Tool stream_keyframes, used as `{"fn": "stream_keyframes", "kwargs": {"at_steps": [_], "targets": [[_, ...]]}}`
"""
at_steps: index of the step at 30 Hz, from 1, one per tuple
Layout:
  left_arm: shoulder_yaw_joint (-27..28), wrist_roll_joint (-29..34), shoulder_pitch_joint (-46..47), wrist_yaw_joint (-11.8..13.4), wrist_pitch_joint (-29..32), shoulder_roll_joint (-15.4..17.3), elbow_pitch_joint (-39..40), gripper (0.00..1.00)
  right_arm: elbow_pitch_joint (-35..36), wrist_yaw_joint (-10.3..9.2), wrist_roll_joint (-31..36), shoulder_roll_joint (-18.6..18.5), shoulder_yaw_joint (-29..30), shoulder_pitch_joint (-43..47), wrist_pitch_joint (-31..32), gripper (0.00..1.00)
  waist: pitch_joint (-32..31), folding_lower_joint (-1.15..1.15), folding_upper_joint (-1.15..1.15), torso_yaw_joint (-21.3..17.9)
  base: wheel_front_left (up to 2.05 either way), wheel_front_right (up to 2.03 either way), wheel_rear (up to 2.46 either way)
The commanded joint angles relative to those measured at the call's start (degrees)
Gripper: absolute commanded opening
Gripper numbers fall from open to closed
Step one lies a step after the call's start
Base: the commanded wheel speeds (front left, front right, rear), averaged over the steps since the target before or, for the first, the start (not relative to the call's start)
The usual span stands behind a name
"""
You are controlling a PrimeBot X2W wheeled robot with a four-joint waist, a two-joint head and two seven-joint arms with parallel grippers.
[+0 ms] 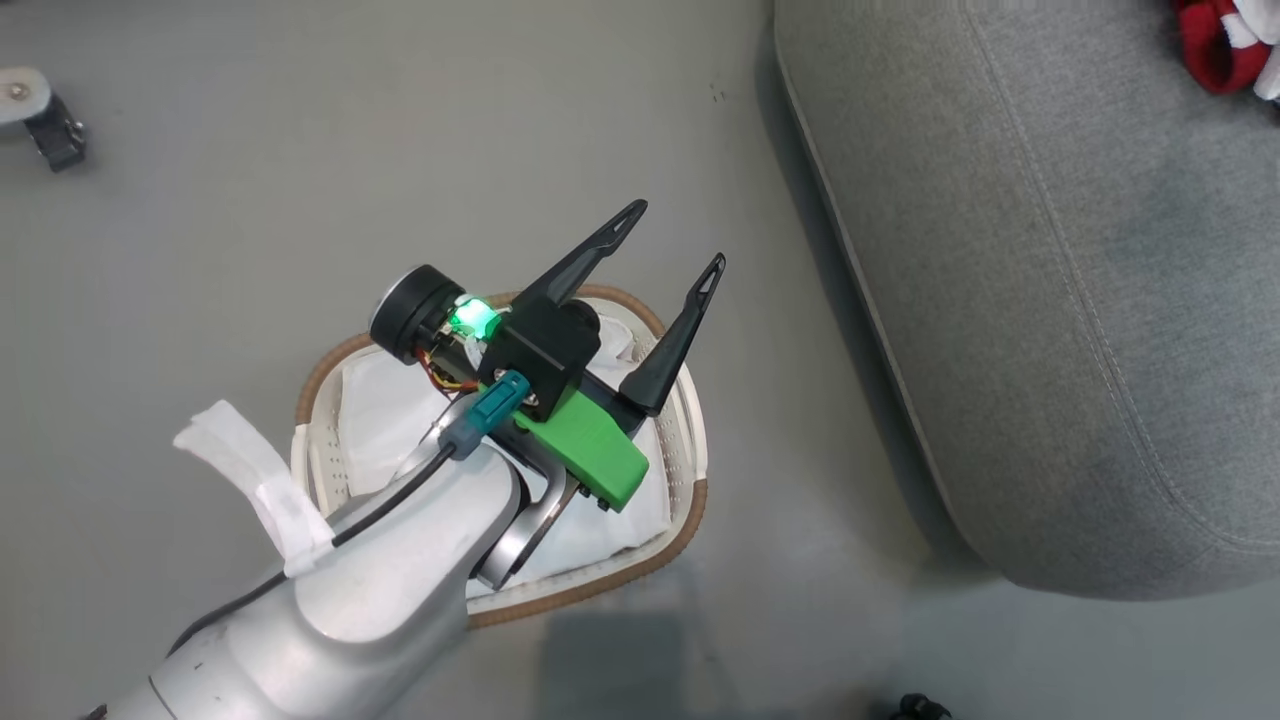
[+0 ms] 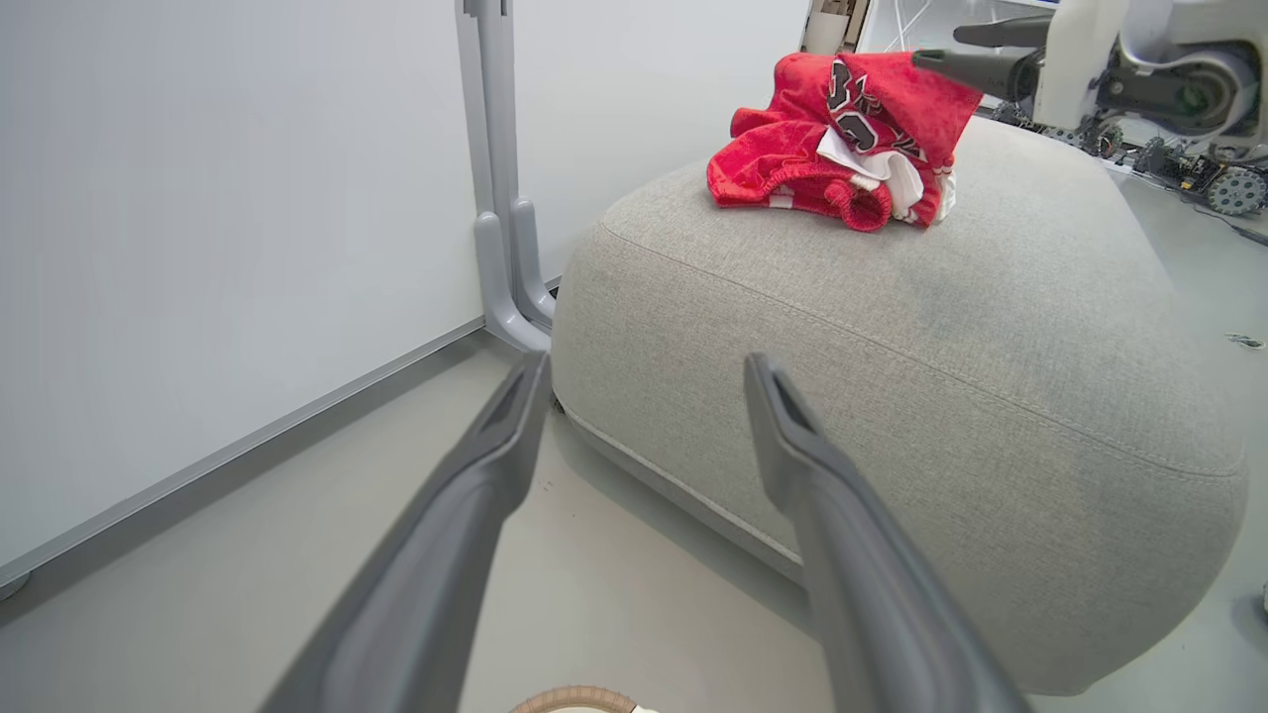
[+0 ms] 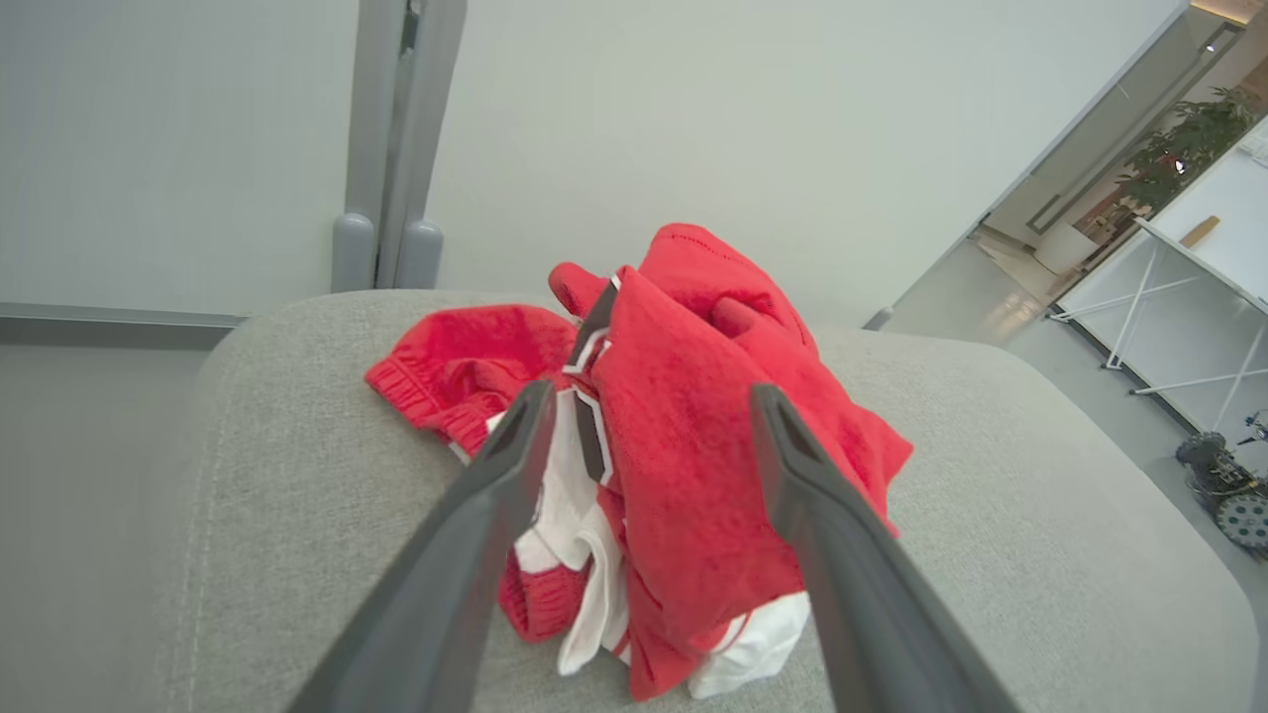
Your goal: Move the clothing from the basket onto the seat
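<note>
Because the head camera looks straight down, the seat runs off the top and right edges of that view, and I see its rounded grey flank and one seam above the floor. My left forearm rises from the lower left corner, pale and bent at the wrist. It covers the middle and near side of the basket, so I cannot make out what lies beneath it. Around the arm the basket shows its brown woven rim, its perforated white wall and a plain white cloth sheet inside. It stands on the floor near the seat, apart from it. In the left wrist view a sliver of that rim peeks over the bottom edge.

The clothing lies heaped on top of the seat, red with white panels and dark lettering I cannot read. In the head view it is a scrap cut off by the top right corner.

My left gripper hovers over the basket's far rim, pointing towards the seat, fingers spread wide and grasping nothing. My right gripper reaches over the seat, fingers likewise parted, with the heap just beyond the tips. In the left wrist view one tip seems to meet the fabric's edge, but I cannot tell whether it truly touches.
</note>
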State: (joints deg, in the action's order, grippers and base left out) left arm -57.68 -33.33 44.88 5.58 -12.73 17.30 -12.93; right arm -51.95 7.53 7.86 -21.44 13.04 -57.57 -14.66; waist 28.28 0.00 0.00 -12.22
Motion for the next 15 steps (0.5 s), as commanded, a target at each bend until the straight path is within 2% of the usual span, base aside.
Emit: {"fn": "stream_keyframes", "kwargs": {"at_steps": [1, 7, 15], "targets": [[0.3, -0.6, -1.3, 0.0, -0.6, -0.2, -0.6, 1.00, 0.5, -0.08, -0.5, -0.2, -0.6, 0.9, -0.2, 1.00, -3.4, 0.00, 0.00, 1.8, 0.00, 0.00, 0.00], [2.0, -1.9, -3.5, 0.5, -1.9, -1.4, -3.0, 1.00, 1.6, -0.08, -1.5, 0.1, -2.7, 1.2, 0.8, 1.00, -7.7, 0.00, 0.00, 4.7, 0.00, 0.00, 0.00], [7.8, -3.4, -9.6, 1.6, -2.5, -1.4, -3.9, 1.00, 3.7, -0.08, -4.0, 2.6, -3.9, 4.2, 0.8, 1.00, -12.3, 0.00, 0.00, 9.0, 0.00, 0.00, 0.00]]}}
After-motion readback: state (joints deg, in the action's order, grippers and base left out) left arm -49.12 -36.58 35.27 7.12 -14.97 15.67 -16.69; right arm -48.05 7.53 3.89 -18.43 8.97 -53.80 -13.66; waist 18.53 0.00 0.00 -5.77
